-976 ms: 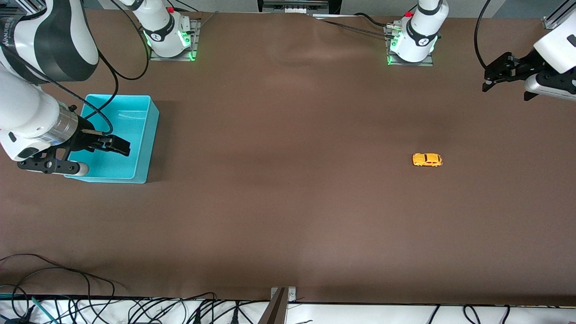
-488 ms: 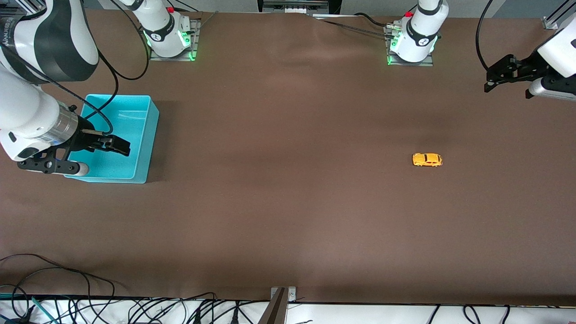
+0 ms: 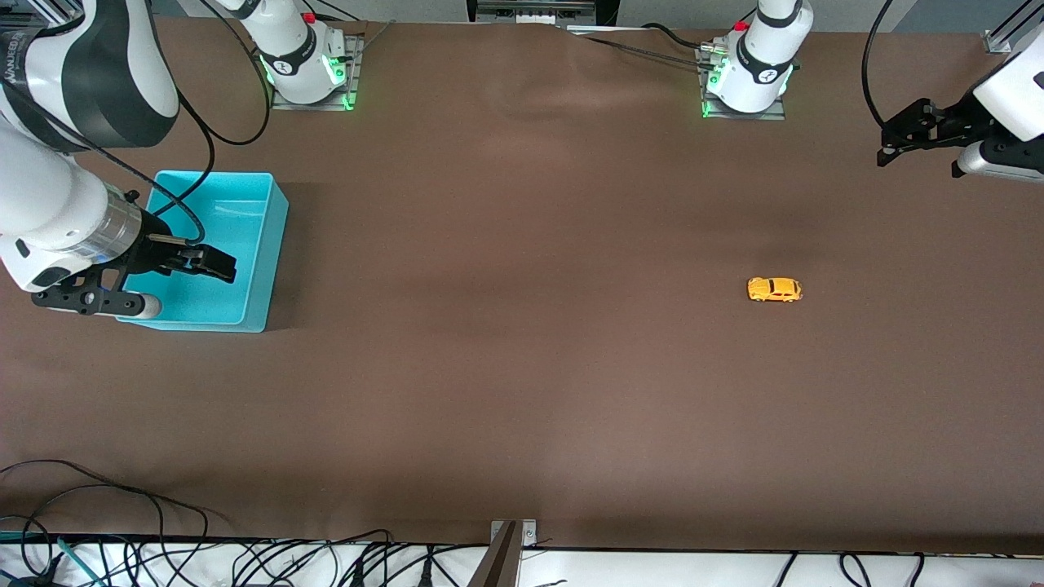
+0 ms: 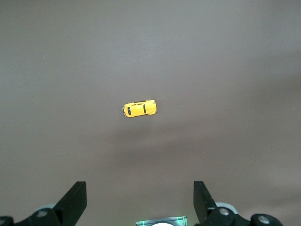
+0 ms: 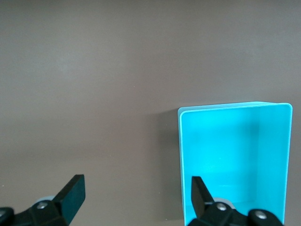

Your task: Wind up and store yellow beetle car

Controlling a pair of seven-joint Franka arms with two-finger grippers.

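Right gripper [image 3: 216, 267] hovering over cyan bin [image 3: 273, 244] at right arm's end of table, fingers spread wide, nothing between them. Same in right wrist view: right gripper [image 5: 134, 195] with both fingertips [image 5: 73, 193] well apart, bin [image 5: 186, 165] under one finger, brown table [image 5: 94, 70] under the other. Bin interior bare, walls upright.

Mid-table: plain brown table [image 3: 506, 285].

Toward left arm's end: yellow beetle car [image 3: 775, 289] on its wheels on the table, well apart from bin and from both grippers, lengthwise along the table.

Left gripper [image 3: 885, 147] up over table edge at left arm's end, fingers wide apart, holding nothing. Left wrist view: car [image 4: 139, 108] seen from above, left gripper [image 4: 138, 200] with fingertips [image 4: 75, 197] wide.
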